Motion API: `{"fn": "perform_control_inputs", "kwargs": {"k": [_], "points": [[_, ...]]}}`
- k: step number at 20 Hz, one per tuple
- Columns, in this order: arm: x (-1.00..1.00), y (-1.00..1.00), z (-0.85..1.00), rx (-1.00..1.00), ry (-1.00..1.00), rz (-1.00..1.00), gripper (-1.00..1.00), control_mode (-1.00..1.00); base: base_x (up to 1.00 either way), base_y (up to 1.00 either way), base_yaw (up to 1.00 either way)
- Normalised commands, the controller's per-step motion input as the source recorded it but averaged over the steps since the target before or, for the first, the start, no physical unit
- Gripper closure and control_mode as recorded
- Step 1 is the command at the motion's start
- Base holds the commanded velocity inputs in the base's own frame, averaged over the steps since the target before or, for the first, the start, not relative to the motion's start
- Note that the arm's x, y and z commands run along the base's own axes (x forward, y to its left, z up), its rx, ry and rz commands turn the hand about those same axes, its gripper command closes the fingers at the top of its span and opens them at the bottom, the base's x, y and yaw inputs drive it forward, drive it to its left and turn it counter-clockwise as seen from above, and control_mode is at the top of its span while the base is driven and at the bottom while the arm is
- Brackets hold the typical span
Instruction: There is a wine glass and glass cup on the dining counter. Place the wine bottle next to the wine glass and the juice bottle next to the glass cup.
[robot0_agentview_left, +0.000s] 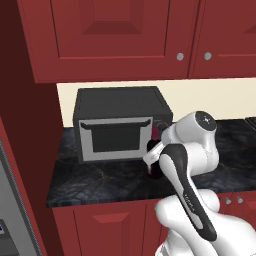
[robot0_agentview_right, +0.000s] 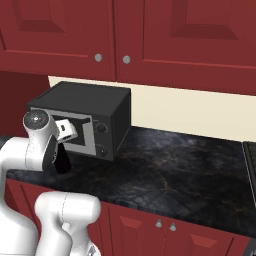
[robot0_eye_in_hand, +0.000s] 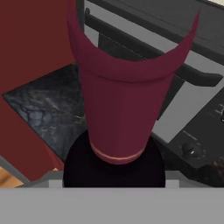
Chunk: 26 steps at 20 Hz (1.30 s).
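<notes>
Pinkish-red and looming, the neck of the wine bottle (robot0_eye_in_hand: 120, 109) takes up the centre of the hand view, its dark rounded shoulders spreading below toward the bottom of the frame. Behind it, at upper right, runs the grey door and black handle of the microwave (robot0_eye_in_hand: 175, 74), with a control knob at lower right; black veined worktop (robot0_eye_in_hand: 43, 109) shows at left.

From the left base view, the bottle (robot0_agentview_left: 154, 161) stands upright on the worktop (robot0_agentview_left: 100, 182) near the centre of the frame, just beside the microwave's (robot0_agentview_left: 120, 122) lower right corner, largely hidden by the white arm. The gripper (robot0_agentview_left: 153, 159) sits at the bottle; whether its fingers are closed on the glass or merely around it cannot be told.

From the right base view, the bottle's dark body (robot0_agentview_right: 62, 161) appears at left of the frame, below the arm's wrist and in front of the microwave (robot0_agentview_right: 85, 117). Red cabinets (robot0_agentview_right: 150, 35) fill the upper part.
</notes>
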Motion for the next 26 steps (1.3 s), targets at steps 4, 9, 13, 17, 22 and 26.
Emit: {"fn": "perform_control_inputs", "kwargs": {"k": [4, 9, 13, 17, 22, 26], "points": [[0.00, 0.00, 0.00, 0.00, 0.00, 0.00, 1.00, 1.00, 0.00, 0.00, 0.00], [0.00, 0.00, 0.00, 0.00, 0.00, 0.00, 1.00, 1.00, -0.30, 0.05, 0.01], [0.00, 0.00, 0.00, 0.00, 0.00, 0.00, 1.00, 1.00, -0.50, 0.09, 0.00], [0.00, 0.00, 0.00, 0.00, 0.00, 0.00, 1.00, 1.00, -0.58, 0.15, 0.02], [0.00, 0.00, 0.00, 0.00, 0.00, 0.00, 1.00, 1.00, -0.62, 0.18, 0.25], [0.00, 0.00, 0.00, 0.00, 0.00, 0.00, 1.00, 1.00, -0.23, 0.08, 0.87]]}}
